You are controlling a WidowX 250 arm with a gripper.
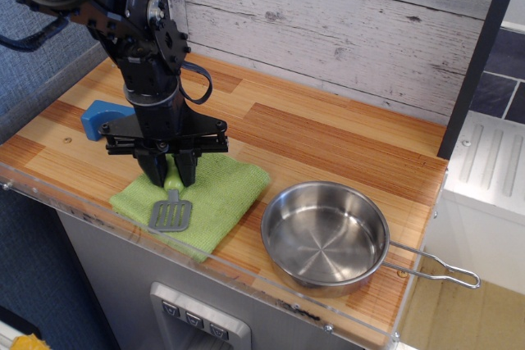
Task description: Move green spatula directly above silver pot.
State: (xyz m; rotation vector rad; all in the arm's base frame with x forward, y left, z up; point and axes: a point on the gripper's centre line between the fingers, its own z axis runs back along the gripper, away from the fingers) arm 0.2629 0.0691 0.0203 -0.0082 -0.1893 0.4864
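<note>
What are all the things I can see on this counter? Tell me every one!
green spatula: one, light-green handle with grey slotted blade, lying on the cloth at the front left, handle between the gripper's fingers.
green cloth: one, light green, front left of the counter, under the spatula.
silver pot: one, shiny steel with a thin wire handle pointing right, front right, nothing inside.
blue block: one, blue, left side behind the arm, partly hidden.
wooden counter: one, striped brown, clear plastic strip along its front edge.
white plank wall: one, behind the counter.
gripper: one, black, closed around the spatula's handle.
</note>
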